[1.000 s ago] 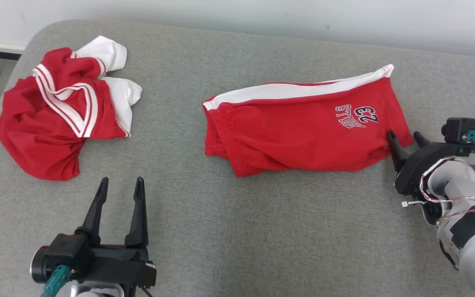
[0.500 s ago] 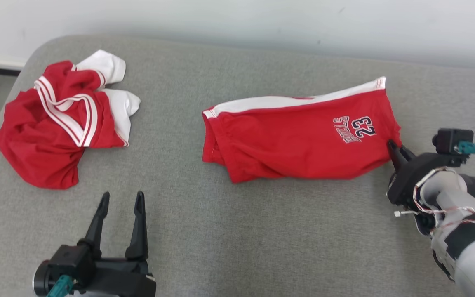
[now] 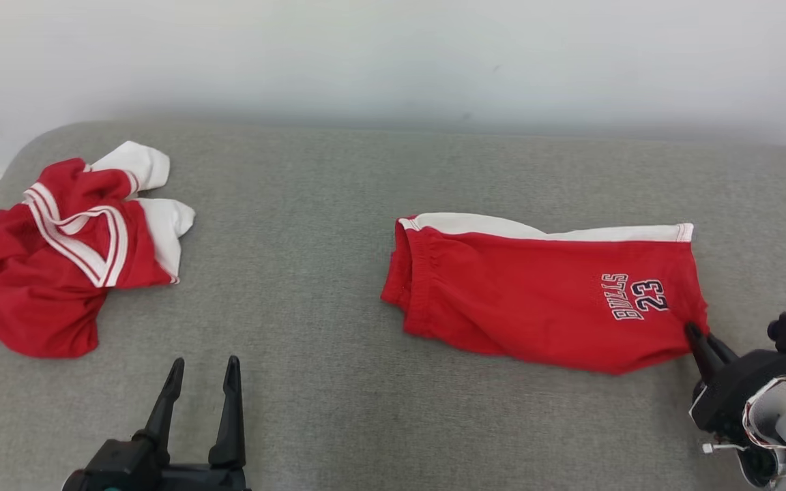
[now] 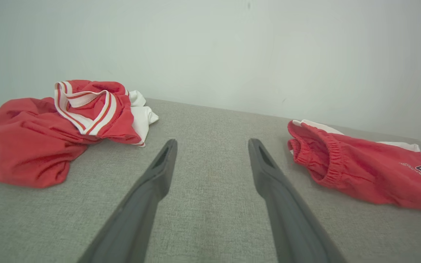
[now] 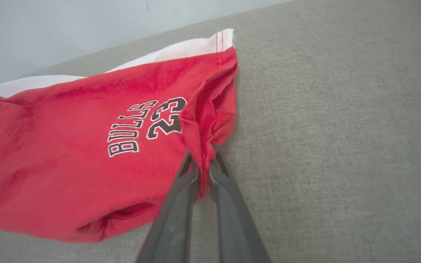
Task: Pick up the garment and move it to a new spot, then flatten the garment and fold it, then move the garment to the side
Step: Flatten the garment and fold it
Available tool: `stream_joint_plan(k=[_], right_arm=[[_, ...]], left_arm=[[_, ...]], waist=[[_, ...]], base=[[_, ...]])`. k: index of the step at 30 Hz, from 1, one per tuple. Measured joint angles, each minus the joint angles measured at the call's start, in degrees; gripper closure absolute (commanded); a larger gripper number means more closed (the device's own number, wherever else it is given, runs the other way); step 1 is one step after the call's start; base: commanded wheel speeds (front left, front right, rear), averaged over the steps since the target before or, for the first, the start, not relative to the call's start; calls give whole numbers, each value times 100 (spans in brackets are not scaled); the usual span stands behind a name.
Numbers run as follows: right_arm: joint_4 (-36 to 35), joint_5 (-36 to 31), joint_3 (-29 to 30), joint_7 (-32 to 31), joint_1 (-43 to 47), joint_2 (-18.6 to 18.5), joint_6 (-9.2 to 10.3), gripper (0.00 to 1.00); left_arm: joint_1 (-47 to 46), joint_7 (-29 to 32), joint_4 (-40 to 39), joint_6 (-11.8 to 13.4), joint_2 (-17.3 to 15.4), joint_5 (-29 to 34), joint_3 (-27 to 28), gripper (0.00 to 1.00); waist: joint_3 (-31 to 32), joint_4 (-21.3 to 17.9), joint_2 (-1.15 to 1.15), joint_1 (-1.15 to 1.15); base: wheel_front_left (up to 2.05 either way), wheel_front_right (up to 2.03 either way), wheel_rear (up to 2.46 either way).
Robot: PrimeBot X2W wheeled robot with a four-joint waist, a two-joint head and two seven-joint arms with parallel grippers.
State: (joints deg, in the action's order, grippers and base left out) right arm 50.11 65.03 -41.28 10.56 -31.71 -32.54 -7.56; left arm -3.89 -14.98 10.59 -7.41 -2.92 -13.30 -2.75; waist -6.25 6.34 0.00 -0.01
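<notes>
Grey fabric surface (image 3: 338, 198), pale wall (image 3: 393, 61) behind, right pincer (image 3: 700, 335) pinching red shorts (image 3: 536, 307), left pincer (image 3: 205, 361) spread

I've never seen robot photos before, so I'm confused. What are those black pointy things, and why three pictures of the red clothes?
Those are the robot's fingers: each of its two arms ends in a gripper with two long ones. The wide picture comes from a camera on its head, looking down at a grey padded surface. The other two come from cameras on its wrists, looking along the fingers. On the surface lie red shorts with a white stripe and a crumpled red and white top, well apart. The left gripper is open and holds nothing. The right gripper is shut, pinching a corner of the shorts.
</notes>
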Motion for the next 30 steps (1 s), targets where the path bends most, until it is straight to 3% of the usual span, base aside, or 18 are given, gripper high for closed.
stream_joint_plan(k=[1,4,11,30], right_arm=[[-19,26,14,-9,58,-16,0,100],[-21,52,57,-42,117,-21,0,0],[225,-221,88,3,-193,-73,0,0],[1607,-543,-7,-996,-1175,291,0,0]], left_arm=[[34,0,0,0,-1,-9,4,0],[44,0,3,0,0,-9,-4,0],[31,0,25,0,2,-10,-49,0],[-120,0,81,-1,1,112,-35,0]], waist=[[11,-40,0,0],[28,-141,0,0],[3,-187,0,1],[-311,97,1,1]], base=[[0,0,0],[0,0,0],[0,0,0],[0,0,0]])
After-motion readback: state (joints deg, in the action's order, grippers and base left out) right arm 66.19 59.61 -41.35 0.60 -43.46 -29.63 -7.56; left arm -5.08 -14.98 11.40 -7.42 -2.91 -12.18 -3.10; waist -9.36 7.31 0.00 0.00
